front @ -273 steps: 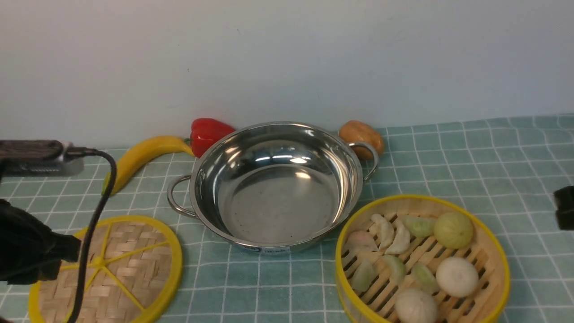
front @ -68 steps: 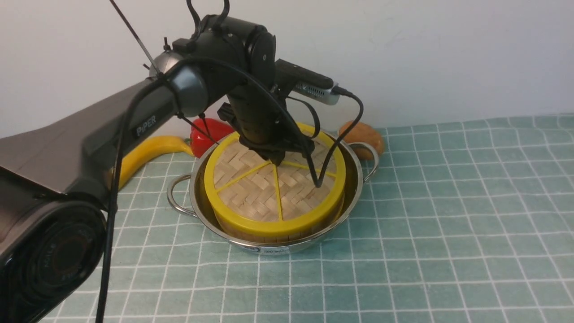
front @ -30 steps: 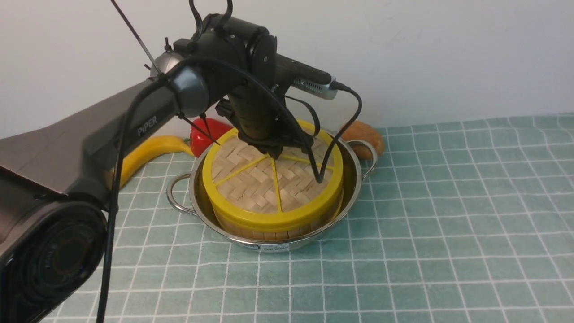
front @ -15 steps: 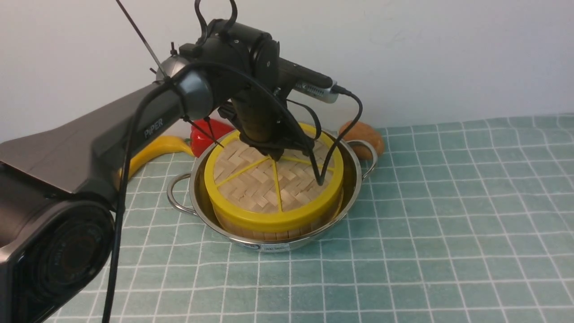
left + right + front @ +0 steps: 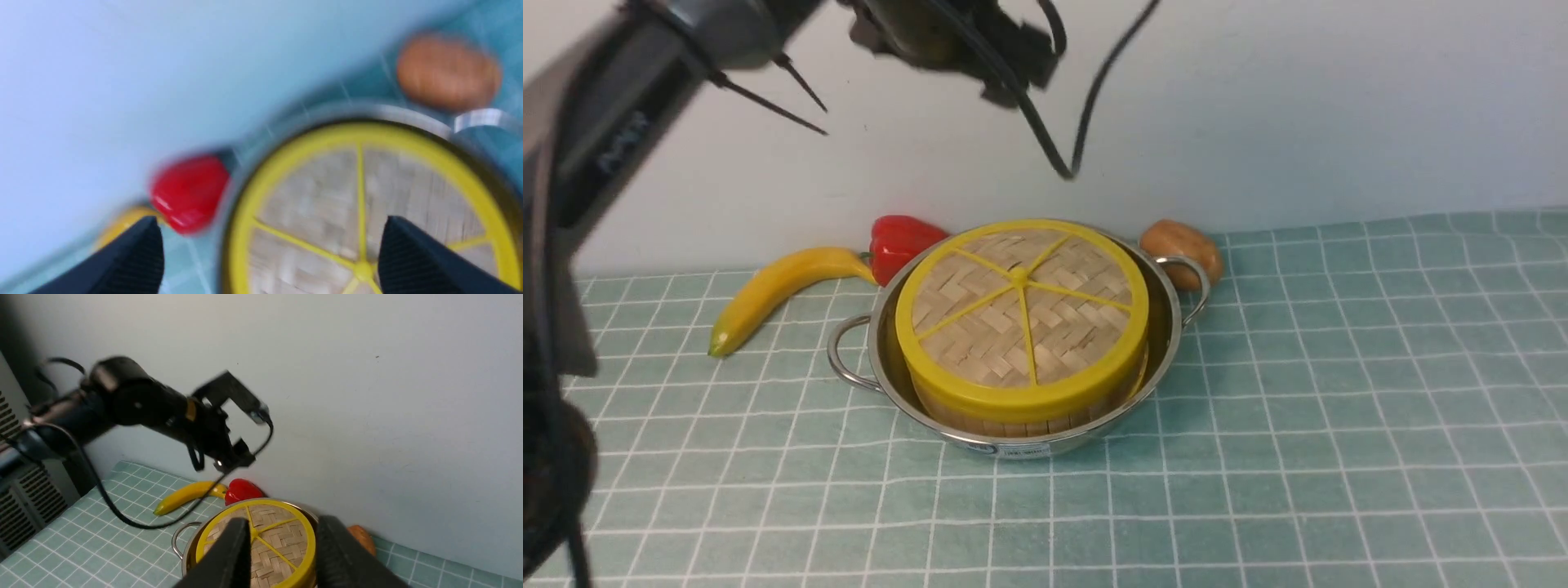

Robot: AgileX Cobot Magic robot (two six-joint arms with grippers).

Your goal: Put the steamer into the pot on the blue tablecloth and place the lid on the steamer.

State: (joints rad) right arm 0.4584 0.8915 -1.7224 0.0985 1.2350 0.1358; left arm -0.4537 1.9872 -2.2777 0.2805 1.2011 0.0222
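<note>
Gaping empty, left hand [image 5: 269,223] hangs above lid, right hand [image 5: 282,522] well back from it; pot [image 5: 1170,327] label [image 5: 1023,451] unreadable.

A plain pale wall [image 5: 1339,98] stands behind, with a grey slatted panel [image 5: 24,498] beside it.

The left arm [image 5: 596,98] was a dark grey shell of smooth, rounded links, and the pale lettering on its side was too blurred to read. 2 thin black tie ends [image 5: 768,104] stuck out from it, and a black cable [image 5: 1041,135] hung in a loop. The right wrist view showed a yellow-orange band [image 5: 190,410] round its wrist and a black bracket [image 5: 222,388] with a silvery tip. The left gripper [image 5: 269,257] had 2 black, finely ribbed, tapering fingers [image 5: 135,257]. The right gripper [image 5: 282,555] had 2 smooth matte black ones.
</note>
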